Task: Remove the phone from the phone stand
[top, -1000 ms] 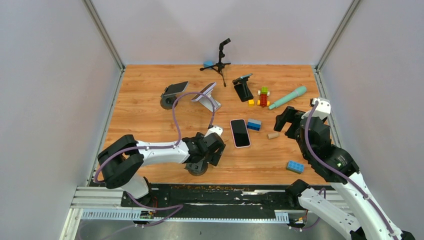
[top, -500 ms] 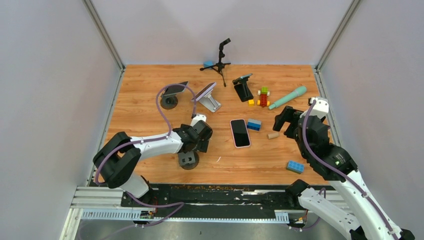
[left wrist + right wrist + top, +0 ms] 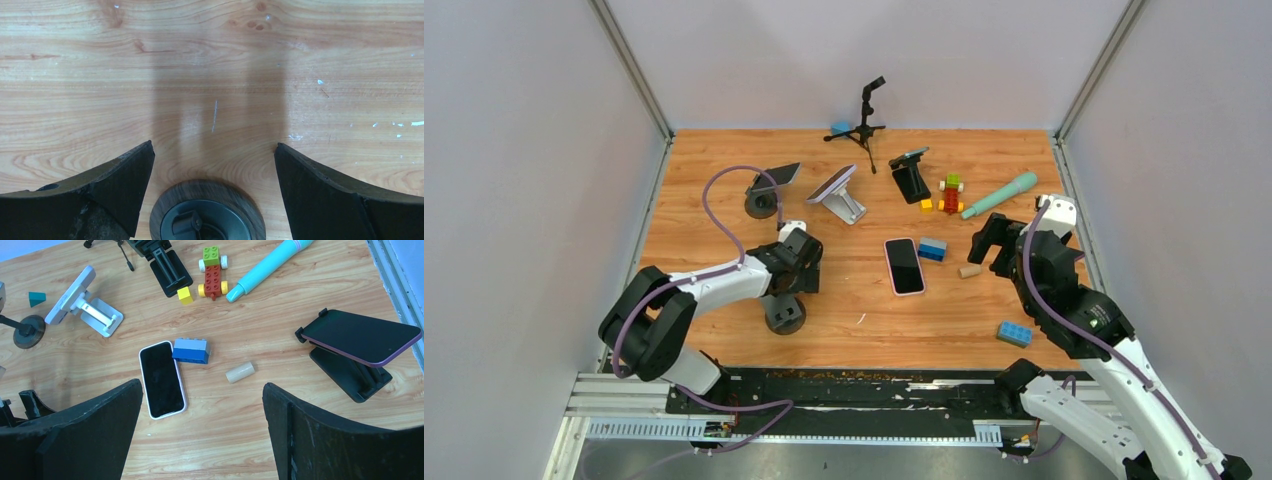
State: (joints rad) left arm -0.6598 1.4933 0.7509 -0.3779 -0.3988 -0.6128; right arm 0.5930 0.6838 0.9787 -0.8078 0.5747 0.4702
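Note:
A phone (image 3: 904,265) in a pale case lies flat, screen up, mid-table; the right wrist view shows this phone (image 3: 161,380) too. A round dark phone stand (image 3: 784,313) with nothing on it stands near the front left. My left gripper (image 3: 794,275) hovers just behind it, open. In the left wrist view the stand's base (image 3: 207,212) lies between the spread fingers of the left gripper (image 3: 214,147), untouched. My right gripper (image 3: 994,250) is open at the right, with nothing between the fingers of the right gripper (image 3: 202,387).
Other stands hold phones: a round one (image 3: 769,185), a white one (image 3: 839,195), a black one (image 3: 911,180) and a black one at the far right (image 3: 360,337). A blue brick (image 3: 932,249), cork piece (image 3: 969,270), toy car (image 3: 951,193), teal pen (image 3: 999,194), mini tripod (image 3: 864,115) and another blue brick (image 3: 1014,333) lie about.
My left gripper has moved left and back, and its jaws have spread wider. The round stand has shifted left with it. The right arm has barely moved.

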